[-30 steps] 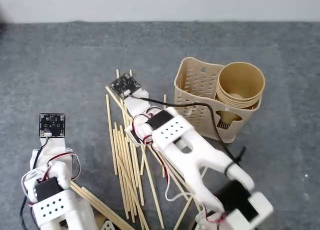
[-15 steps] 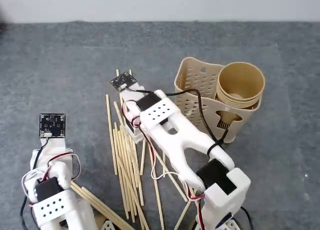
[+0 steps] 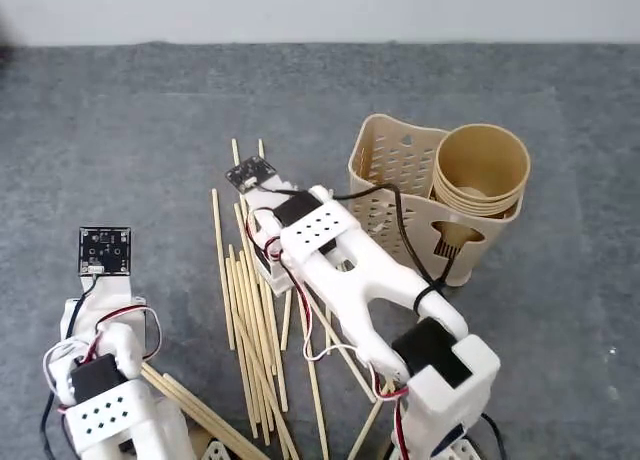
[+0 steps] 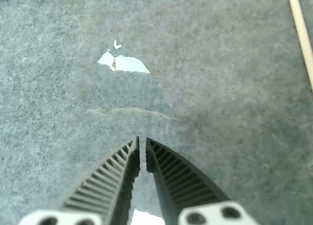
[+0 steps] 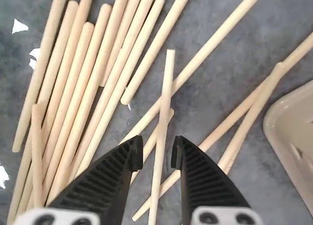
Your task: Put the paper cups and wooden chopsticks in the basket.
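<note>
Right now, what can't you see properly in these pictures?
High view: the right arm covers part of the chopsticks, so no counting them.
High view: the paper cups nest together; their number is unclear.
Right wrist view: the edge cuts off the basket.

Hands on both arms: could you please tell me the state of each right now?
Left hand: shut, holding nothing.
Right hand: open over one chopstick, nothing gripped.

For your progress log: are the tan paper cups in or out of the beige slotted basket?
In: the stacked tan paper cups stand upright inside the beige slotted basket.
</note>
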`<state>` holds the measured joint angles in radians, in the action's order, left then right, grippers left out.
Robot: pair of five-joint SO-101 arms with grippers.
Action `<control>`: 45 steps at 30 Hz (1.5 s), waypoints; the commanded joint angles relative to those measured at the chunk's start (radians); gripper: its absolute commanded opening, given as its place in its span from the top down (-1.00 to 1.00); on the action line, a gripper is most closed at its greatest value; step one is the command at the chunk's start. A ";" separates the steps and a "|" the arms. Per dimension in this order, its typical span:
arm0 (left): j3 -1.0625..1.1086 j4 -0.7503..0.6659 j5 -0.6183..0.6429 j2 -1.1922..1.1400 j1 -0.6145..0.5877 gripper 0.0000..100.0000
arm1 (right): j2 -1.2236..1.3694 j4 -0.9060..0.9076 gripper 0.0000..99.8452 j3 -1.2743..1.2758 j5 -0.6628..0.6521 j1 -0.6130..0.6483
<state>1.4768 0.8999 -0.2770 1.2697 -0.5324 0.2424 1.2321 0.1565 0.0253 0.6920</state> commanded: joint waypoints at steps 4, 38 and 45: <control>-0.005 -0.021 -0.011 0.009 -0.003 0.95 | 0.082 -0.016 0.77 -0.006 0.011 -0.016; -0.004 -0.021 -0.011 0.009 -0.003 0.95 | -0.576 0.332 0.98 -0.503 -0.075 -0.021; -0.004 -0.021 -0.011 0.009 -0.003 0.95 | -0.584 0.245 0.98 -0.736 -0.075 -0.165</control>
<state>1.4768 0.8999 -0.2770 1.2697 -0.5324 -0.2885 1.5328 -0.4803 -0.0422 0.5923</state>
